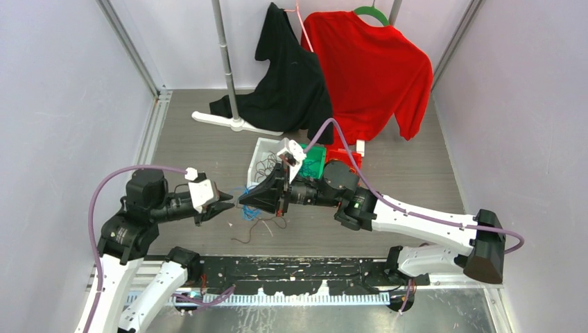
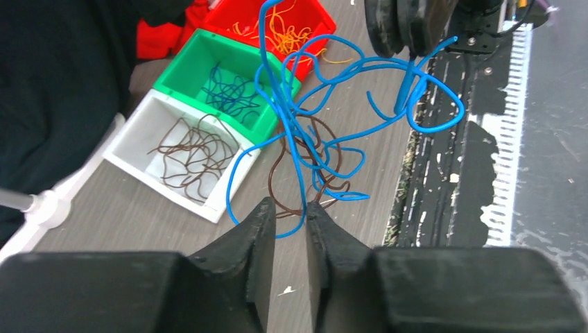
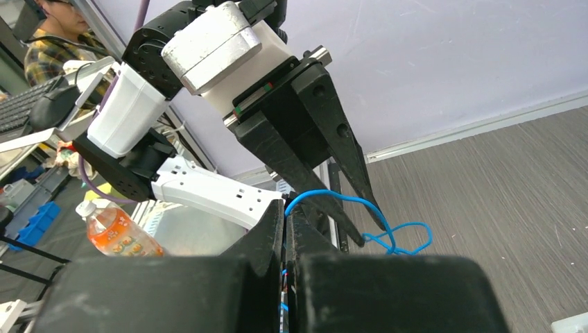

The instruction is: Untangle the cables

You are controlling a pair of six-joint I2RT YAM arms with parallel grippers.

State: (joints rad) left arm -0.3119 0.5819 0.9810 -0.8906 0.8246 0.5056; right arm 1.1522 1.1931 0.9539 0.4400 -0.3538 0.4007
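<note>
Two sets of fingers meet over the middle of the tabletop (image 1: pixel 402 173). The right fingers (image 3: pixel 274 229) are fully closed and clamp a blue cable (image 2: pixel 305 132), which hangs from them in loose, overlapping loops above the tabletop. The left fingers (image 2: pixel 267 218) stand apart by a narrow gap that is wider than the cable. The lowest loop of the blue cable dips to the mouth of that gap, and no grip on it is visible. A brown cable (image 2: pixel 277 173) lies among and beneath the blue loops, partly on the tabletop. Three bins sit side by side just beyond the tangle: a white bin (image 2: pixel 121 156) containing brown cables, a green bin (image 2: pixel 208 111) containing blue cables, and a red bin (image 2: pixel 319 17) containing yellow-orange cables.
</note>
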